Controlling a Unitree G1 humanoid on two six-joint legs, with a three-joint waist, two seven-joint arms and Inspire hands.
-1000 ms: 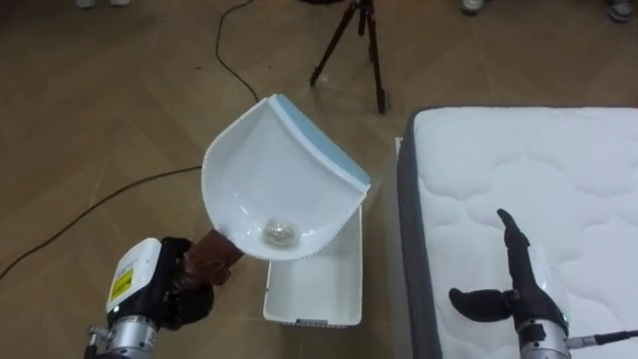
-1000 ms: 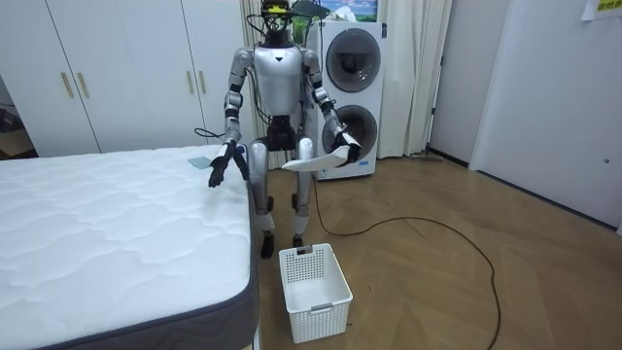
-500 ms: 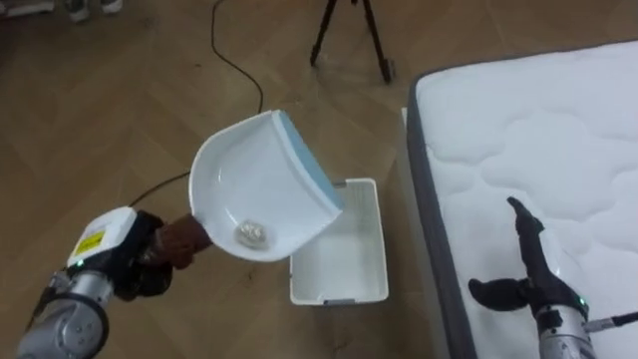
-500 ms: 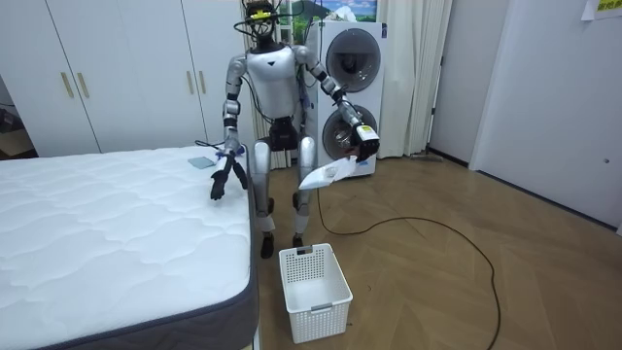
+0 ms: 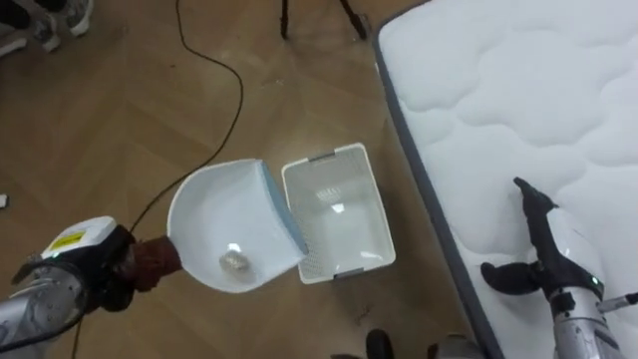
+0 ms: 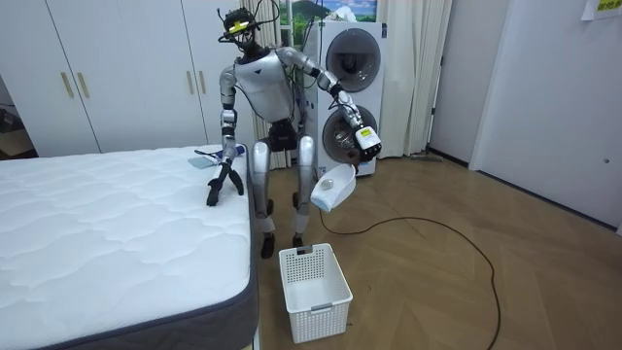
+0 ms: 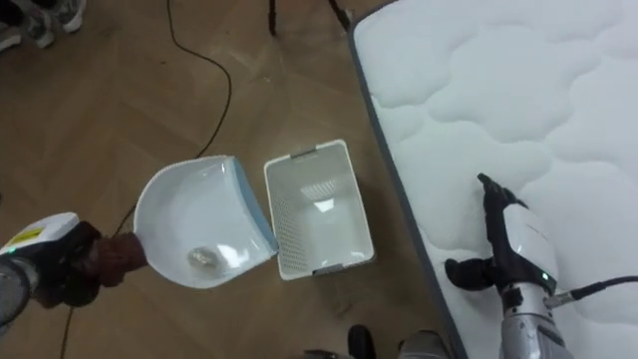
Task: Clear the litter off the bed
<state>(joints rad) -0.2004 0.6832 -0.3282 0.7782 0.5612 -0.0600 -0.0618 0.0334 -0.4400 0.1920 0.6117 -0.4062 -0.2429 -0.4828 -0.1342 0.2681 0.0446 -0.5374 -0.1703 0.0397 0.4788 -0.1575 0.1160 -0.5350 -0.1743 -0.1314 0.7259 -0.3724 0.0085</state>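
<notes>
**Tipping stage: risk of the scrap missing the basket**

The robot stands at the corner of the bed [image 5: 498, 90], turned toward the white basket [image 5: 321, 156] on the floor [image 5: 120, 120] just beside the mattress. Its left hand [image 5: 112, 281] is curled tight round the brown handle of the dustpan [image 5: 224, 214], which hangs high above the basket in the room view. A small crumpled scrap [image 5: 232, 262] lies deep in the pan, near the handle end. The right hand [image 5: 543, 234] hovers over the mattress, fingers straight and holding nothing.

Findings, as judgement:

- From the head camera, only the pan's blue lip overlaps the basket's rim (a narrow margin). Tipped from here, the scrap may land on the floor.
- The drop is long and the scrap looks light, so it could drift or bounce off the rim.
- A sharp tilt may twist the handle in the hand.
</notes>
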